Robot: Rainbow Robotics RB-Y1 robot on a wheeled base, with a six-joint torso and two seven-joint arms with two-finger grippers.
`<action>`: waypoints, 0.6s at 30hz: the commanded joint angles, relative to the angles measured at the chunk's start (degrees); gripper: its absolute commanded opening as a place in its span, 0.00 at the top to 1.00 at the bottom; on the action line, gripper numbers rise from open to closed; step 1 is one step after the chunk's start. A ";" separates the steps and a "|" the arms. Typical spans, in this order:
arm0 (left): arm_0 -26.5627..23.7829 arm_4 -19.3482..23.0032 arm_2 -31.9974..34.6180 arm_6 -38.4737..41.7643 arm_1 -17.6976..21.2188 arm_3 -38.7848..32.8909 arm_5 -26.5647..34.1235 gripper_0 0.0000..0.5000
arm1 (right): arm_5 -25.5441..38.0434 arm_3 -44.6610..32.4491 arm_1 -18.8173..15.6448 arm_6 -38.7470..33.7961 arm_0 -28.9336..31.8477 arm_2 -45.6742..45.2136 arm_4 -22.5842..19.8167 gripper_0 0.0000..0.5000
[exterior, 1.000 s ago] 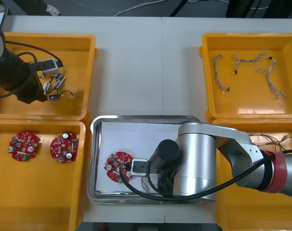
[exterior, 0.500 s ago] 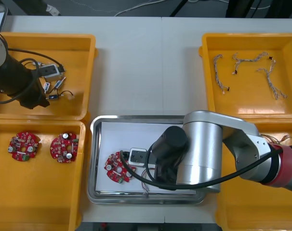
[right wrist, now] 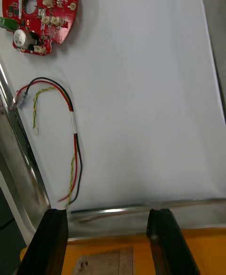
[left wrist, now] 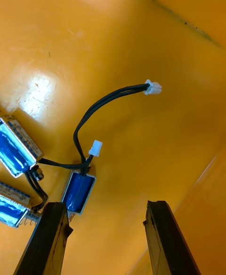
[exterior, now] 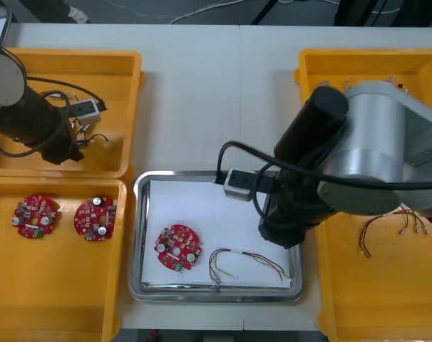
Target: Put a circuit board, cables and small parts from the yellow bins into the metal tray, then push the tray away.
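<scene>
A round red circuit board [exterior: 177,249] [right wrist: 38,9] and a red and yellow cable [exterior: 246,261] [right wrist: 70,129] lie on the white inside of the metal tray [exterior: 216,176]. My right arm [exterior: 358,149] hangs over the tray's right side. Its gripper [right wrist: 108,218] is open with nothing in it, above the tray rim [right wrist: 141,211], and the cable's end lies just beyond its fingers. My left arm [exterior: 31,121] reaches into the far left yellow bin [exterior: 123,64]. That gripper [left wrist: 106,207] stands open over small metal parts [left wrist: 77,191] [exterior: 84,137] with black leads, one part beside a fingertip.
Two more circuit boards [exterior: 36,216] [exterior: 95,218] lie in the near left bin. Red and yellow cables [exterior: 394,224] rest in the near right bin. My right arm covers most of the far right bin [exterior: 309,64]. Bare table stretches beyond the tray.
My right arm rose and drew back to the tray's right side, leaving the red and yellow cable lying beside the board. My left arm shifted slightly right within the far left bin.
</scene>
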 commanded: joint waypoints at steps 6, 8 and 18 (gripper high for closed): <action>-0.02 -2.10 1.38 -1.86 -1.56 -0.40 -0.75 0.04 | 7.13 -3.63 -7.46 -1.74 -0.06 -15.48 -10.04 0.00; -0.11 -2.45 1.38 -1.77 -1.56 -0.31 -0.75 0.04 | 7.93 -3.63 -8.16 -2.18 0.82 -18.20 -11.00 0.00; -2.65 -2.71 0.42 -2.12 -1.82 3.56 -1.81 0.05 | 11.23 -4.33 -10.09 -4.82 9.00 -31.12 -11.27 0.00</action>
